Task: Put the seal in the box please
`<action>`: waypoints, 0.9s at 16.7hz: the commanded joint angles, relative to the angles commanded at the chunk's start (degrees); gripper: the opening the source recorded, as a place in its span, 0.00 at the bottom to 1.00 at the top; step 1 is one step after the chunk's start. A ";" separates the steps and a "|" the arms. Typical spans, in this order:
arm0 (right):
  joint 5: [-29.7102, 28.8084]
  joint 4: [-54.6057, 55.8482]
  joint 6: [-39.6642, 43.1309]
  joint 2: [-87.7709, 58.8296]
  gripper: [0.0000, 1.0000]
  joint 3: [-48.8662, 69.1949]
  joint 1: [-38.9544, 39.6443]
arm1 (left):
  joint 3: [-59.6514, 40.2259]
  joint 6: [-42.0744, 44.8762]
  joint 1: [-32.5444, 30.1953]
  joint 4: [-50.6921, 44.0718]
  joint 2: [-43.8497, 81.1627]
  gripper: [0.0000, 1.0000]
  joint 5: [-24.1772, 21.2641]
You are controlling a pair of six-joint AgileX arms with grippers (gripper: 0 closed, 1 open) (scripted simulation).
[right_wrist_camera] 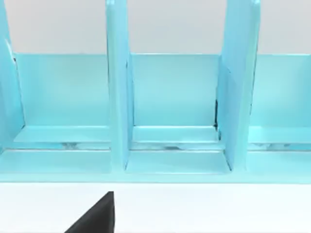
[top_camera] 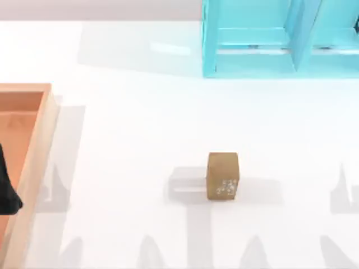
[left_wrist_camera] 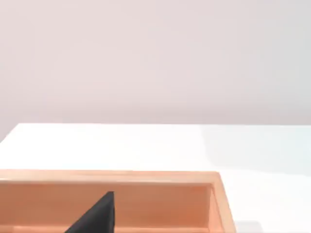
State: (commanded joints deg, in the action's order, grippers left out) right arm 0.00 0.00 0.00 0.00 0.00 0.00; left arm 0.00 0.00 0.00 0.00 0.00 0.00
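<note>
seal [top_camera: 222,176]: open table all round | box [top_camera: 35,151] rim left | shelf [top_camera: 280,38] far

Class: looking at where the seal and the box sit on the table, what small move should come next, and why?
Probably bring an arm over the seal: it stands alone mid-table, ungripped, well right of the box at the left edge.

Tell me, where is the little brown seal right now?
In the top view, the seal stands alone on the white table, a bit right of the middle, in front of the blue shelf and far right of the box.
</note>
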 joint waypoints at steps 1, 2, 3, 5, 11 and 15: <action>0.00 0.00 0.00 0.00 1.00 0.00 0.00 | 0.00 0.00 0.00 0.00 0.00 1.00 0.00; 0.00 0.00 0.00 0.00 1.00 0.00 0.00 | 0.00 0.00 0.00 0.00 0.00 1.00 0.00; 0.00 0.00 0.00 0.00 1.00 0.00 0.00 | -0.23 -0.04 -0.14 -0.54 0.54 1.00 0.10; 0.00 0.00 0.00 0.00 1.00 0.00 0.00 | -1.57 -0.37 -0.84 -3.23 3.32 1.00 0.60; 0.00 0.00 0.00 0.00 1.00 0.00 0.00 | -14.74 -5.01 -6.16 -20.84 24.56 1.00 3.44; 0.00 0.00 0.00 0.00 1.00 0.00 0.00 | -31.62 -11.63 -12.28 -35.30 45.05 1.00 4.78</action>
State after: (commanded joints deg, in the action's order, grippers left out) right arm 0.00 0.00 0.00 0.00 0.00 0.00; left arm -31.62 -11.63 -12.28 -35.30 45.05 4.78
